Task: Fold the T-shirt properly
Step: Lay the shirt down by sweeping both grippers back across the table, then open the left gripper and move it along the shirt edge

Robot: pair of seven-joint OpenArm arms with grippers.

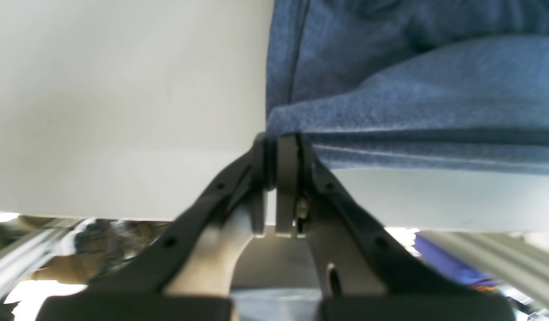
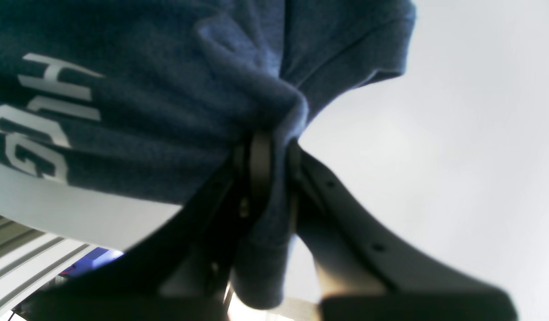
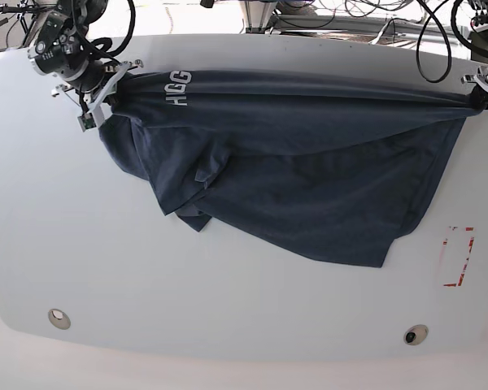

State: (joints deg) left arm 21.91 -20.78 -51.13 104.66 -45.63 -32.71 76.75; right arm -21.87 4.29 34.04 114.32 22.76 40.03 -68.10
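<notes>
The left gripper (image 1: 281, 147) has its jaws pressed together on a corner of the T-shirt (image 1: 417, 98), the blue-grey heathered cloth meeting the fingertips right at their ends and spreading away to one side over the pale table (image 1: 122, 111). The right gripper (image 2: 267, 151) is clamped on a bunched fold of the same T-shirt, with a tail of fabric hanging down between the fingers and white block letters (image 2: 42, 116) showing on the cloth just beside them. In the base view the right gripper (image 3: 114, 77) sits near the table's far corner on that view's left, and the left gripper (image 3: 481, 96) sits at the far edge on that view's right, well apart from it. Between the two, the top edge of the T-shirt (image 3: 309, 162) runs as a taut, nearly straight line, while the rest of the garment drapes toward the camera in loose folds over the white table (image 3: 228, 309), a sleeve lying crumpled below the lettering (image 3: 179, 88). A small red-outlined rectangle (image 3: 457, 257) is marked on the table near the shirt's lower corner, and two round fittings (image 3: 58, 318) are set into the near part of the tabletop.
</notes>
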